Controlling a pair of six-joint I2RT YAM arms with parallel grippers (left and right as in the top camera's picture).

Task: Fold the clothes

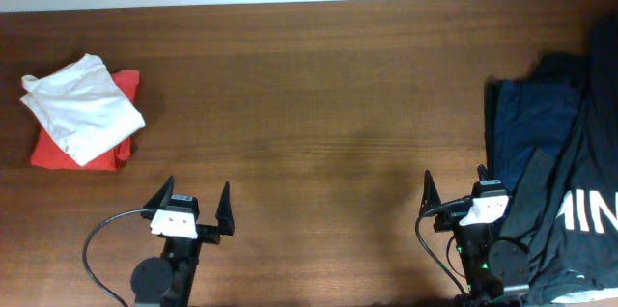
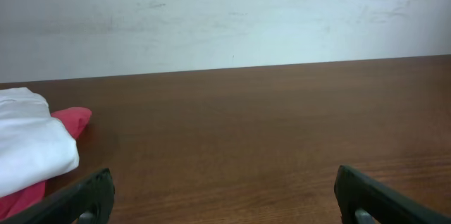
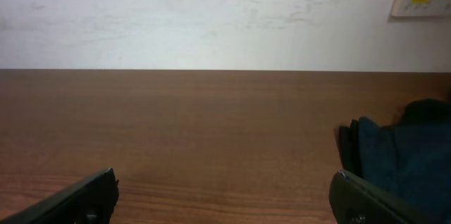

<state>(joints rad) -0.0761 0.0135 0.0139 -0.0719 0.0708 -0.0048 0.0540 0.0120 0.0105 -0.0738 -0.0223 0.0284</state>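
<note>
Left gripper (image 1: 197, 191) spread wide, holding nothing, touching nothing, over the table (image 1: 319, 104) near its front edge. Right gripper (image 1: 454, 183) just as wide and empty, its right finger just beside a dark pile of clothes (image 1: 555, 153): navy piece (image 1: 526, 124) toward the back, black piece (image 1: 591, 212) with white lettering nearer. Far left, well apart from both grippers: folded white shirt (image 1: 82, 109) lying on a red shirt (image 1: 56, 155)

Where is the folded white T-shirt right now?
In the overhead view the folded white cotton T-shirt lies at the far left, on top of a red garment, ahead and left of the open left gripper.
</note>
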